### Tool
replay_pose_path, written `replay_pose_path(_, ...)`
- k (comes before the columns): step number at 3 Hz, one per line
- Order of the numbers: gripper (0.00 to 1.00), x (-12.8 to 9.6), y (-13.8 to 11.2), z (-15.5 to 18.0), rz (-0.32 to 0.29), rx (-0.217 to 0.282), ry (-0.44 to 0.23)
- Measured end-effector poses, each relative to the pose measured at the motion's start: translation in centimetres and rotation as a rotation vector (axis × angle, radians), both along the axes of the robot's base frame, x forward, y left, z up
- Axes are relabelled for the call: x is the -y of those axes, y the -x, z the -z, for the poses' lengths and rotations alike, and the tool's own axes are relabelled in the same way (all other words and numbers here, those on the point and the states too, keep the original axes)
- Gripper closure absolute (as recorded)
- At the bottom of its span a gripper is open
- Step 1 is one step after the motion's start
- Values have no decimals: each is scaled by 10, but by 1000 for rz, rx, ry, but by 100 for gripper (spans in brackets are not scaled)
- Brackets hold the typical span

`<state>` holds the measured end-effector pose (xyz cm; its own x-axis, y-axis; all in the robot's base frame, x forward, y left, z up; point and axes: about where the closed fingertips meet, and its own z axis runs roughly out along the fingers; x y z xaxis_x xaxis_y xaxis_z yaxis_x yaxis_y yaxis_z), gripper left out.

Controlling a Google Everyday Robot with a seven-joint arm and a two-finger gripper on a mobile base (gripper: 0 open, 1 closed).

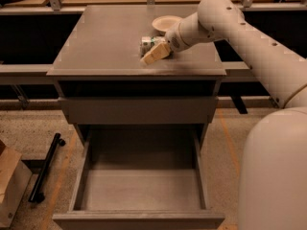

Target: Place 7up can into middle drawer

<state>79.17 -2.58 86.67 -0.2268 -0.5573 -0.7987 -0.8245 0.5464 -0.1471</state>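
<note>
The 7up can is being seen on the top of the grey cabinet, towards its right half and well back from the front edge, apparently lying on its side with its green-and-white wall facing the camera. The gripper is being held right at the can, its tan tip being shown just in front of and slightly right of it, low over the cabinet top and angled down towards the left. The two are being seen in contact or very nearly so, but whether the can is being gripped cannot be told. The white arm is being reached in from the right, across the cabinet's right edge, and a large rounded white part of the robot is being shown at the lower right. A cream-coloured bowl is being seen upright just behind the can, near it. Below the top, the upper drawer is being shown closed, while the middle drawer is being shown pulled fully out towards the camera, its flat grey floor being left bare. On the speckled floor to the left, a black bar and a brown cardboard box are being seen lying.
</note>
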Motion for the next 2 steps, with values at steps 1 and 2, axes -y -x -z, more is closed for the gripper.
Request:
replay_pose_path(1,0,-13,-25,8,-19,-5,-15)
replay_pose_path(2,18,-22,-37,13,-36,-8,-15)
